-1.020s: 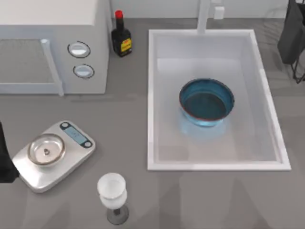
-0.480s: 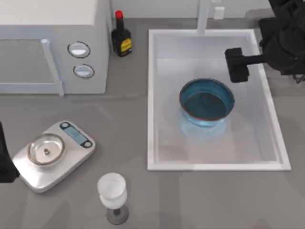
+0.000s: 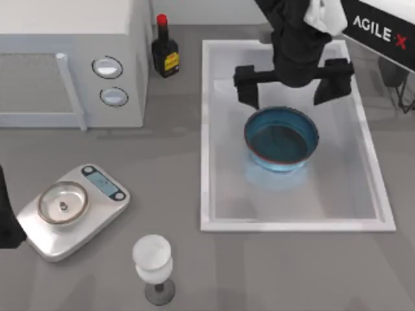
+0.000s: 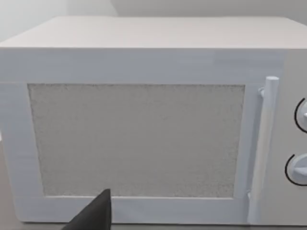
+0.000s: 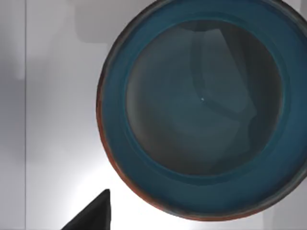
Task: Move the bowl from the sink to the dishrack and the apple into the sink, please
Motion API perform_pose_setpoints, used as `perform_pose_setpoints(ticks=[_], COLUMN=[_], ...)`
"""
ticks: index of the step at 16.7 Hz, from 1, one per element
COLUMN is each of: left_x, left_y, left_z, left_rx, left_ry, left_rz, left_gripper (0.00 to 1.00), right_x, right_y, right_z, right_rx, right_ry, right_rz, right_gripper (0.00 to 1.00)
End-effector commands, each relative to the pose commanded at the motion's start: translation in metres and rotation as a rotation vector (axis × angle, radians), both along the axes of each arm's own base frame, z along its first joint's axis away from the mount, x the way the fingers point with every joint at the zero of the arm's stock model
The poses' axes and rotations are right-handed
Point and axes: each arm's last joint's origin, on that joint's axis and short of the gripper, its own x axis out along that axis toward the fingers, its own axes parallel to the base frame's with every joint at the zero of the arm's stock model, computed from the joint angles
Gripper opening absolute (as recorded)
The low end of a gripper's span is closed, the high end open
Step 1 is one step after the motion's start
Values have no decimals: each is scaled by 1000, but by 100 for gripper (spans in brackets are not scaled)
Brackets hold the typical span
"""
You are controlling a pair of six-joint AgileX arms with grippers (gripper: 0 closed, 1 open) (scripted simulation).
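The left arm (image 3: 6, 217) sits parked at the table's left edge, facing the microwave (image 4: 144, 124); I cannot tell how its fingers stand. Well to the left of the working gripper are the kitchen scale (image 3: 68, 208) and the wine glass (image 3: 154, 262), neither in its way.

The right gripper (image 3: 293, 84) hangs over the sink (image 3: 211, 129) with its fingers spread wide apart and holding nothing. The bowl (image 3: 281, 138) rests on the sink floor just in front of and below it, upright, its reddish rim untouched.

From where I stand, the risk looks like this: the opening seems centred toward the bowl's far edge, not over a single wall. If it drops straight down, one finger could land on the rim, tipping or skating the bowl across the basin. A pinch on that thin, smooth-looking wall might also slip as it lifts. The tap (image 3: 277, 23) stands close behind the wrist, so a careless lift could clip it.
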Motion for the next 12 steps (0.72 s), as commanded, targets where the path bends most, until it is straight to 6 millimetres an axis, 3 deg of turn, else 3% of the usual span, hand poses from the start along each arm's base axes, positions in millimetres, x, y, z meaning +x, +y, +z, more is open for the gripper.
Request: perform_pose_setpoints(ticks=[6, 12], left_x=[0, 0], left_y=[0, 0], left_z=[0, 0], left_rx=[0, 0], left_ry=[0, 0], left_rz=[0, 0], left_gripper=[100, 100], right_x=[10, 10], right_y=[45, 54], right_z=[-29, -25], right_rx=[22, 40], right_ry=[44, 35], right_rz=[-60, -69], right_gripper=[100, 100])
